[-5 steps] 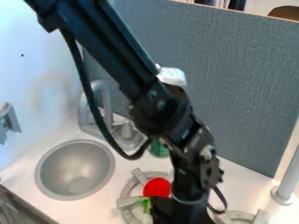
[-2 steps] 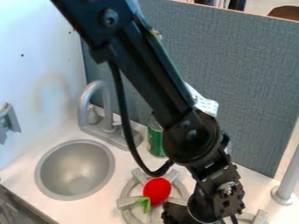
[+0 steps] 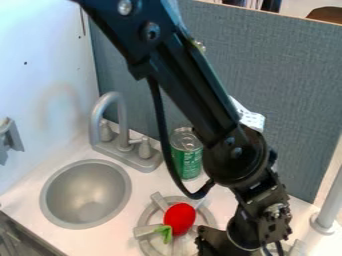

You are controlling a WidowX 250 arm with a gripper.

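Note:
The black gripper (image 3: 217,243) hangs at the bottom edge, right of center, just to the right of a red toy vegetable with green leaves (image 3: 180,218). Its fingertips are hidden or cut off by the edge. The red vegetable lies on a grey stove burner (image 3: 144,218), its leaves pointing down and left, apart from the gripper. Behind the burner a green can with a silver top (image 3: 187,159) stands upright, close to the arm's left side.
A round grey sink (image 3: 87,195) is at the left, with a grey faucet (image 3: 123,122) behind it. A grey-blue panel (image 3: 287,90) rises along the back. A grey post (image 3: 325,217) stands at the right edge, and another burner is partly behind the arm.
The arm and gripper have moved right, away from the red vegetable, which stays in place. The green can and the faucet have come out from behind the arm.

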